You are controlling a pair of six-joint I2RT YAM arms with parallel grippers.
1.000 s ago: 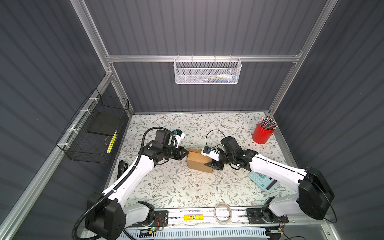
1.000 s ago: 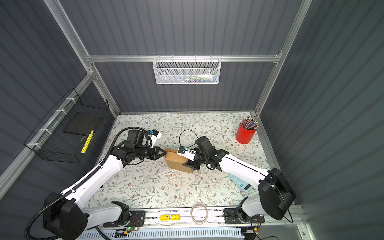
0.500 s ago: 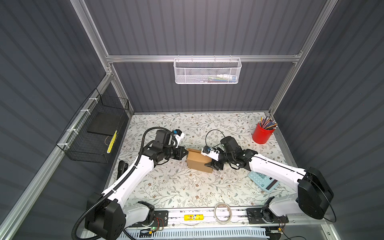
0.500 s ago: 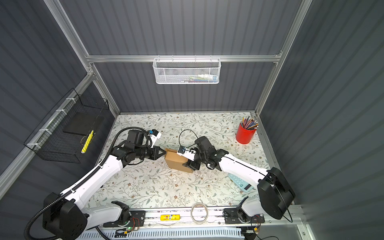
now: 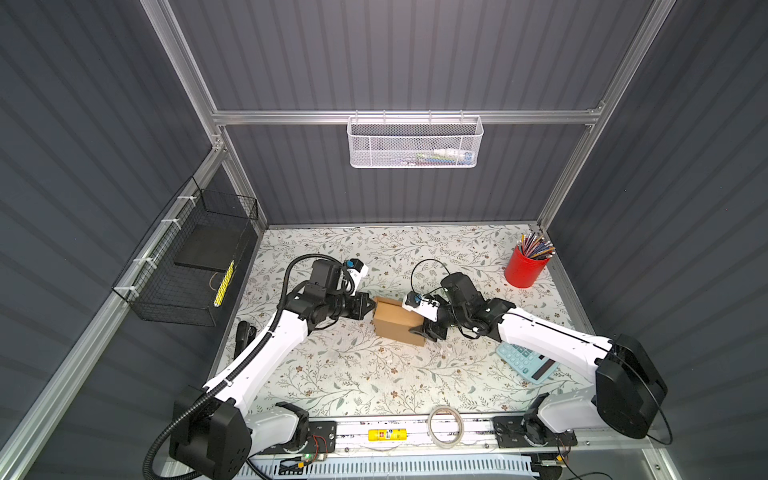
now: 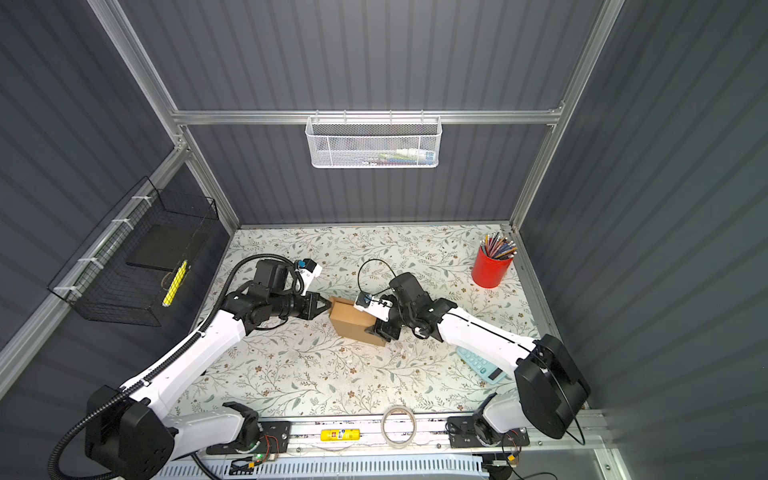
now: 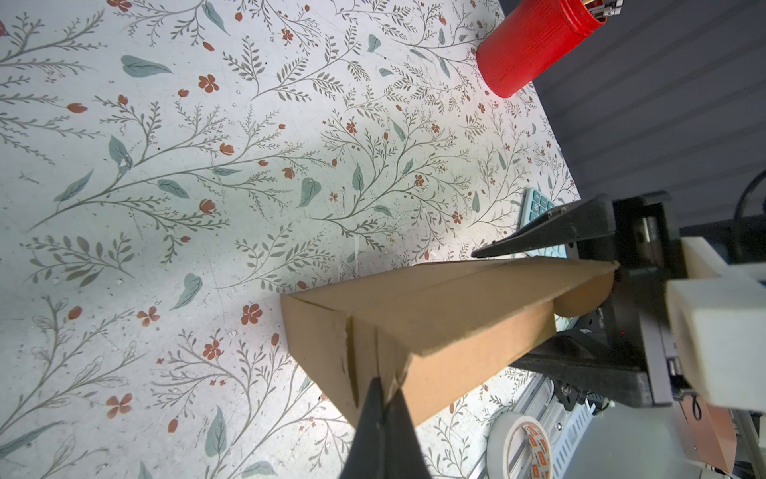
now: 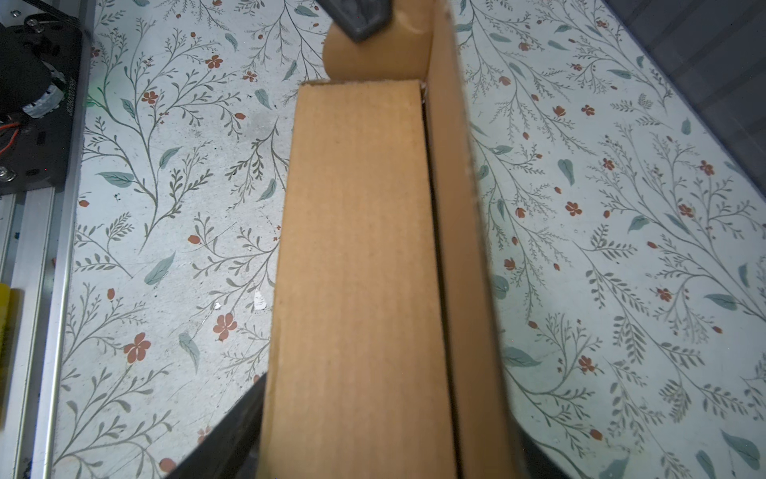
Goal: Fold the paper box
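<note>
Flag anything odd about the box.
The box is not fully closed: a dark gap runs along one long seam, and a rounded tab sticks out untucked at its end.

Paper box (image 5: 397, 322) sits mid worktop (image 5: 332, 374). The left tool (image 5: 372, 308) is at its left end, and the right tool (image 5: 424, 326) straddles its right end. Pencil cup (image 5: 524, 270) stands at the back right corner. Calculator (image 5: 525, 361) lies front right, partly under the right arm. Tape roll (image 5: 446, 426) lies on the front rail. One wire basket (image 5: 187, 266) hangs on the left wall, and a mesh basket (image 5: 415, 143) on the back rail.
</note>
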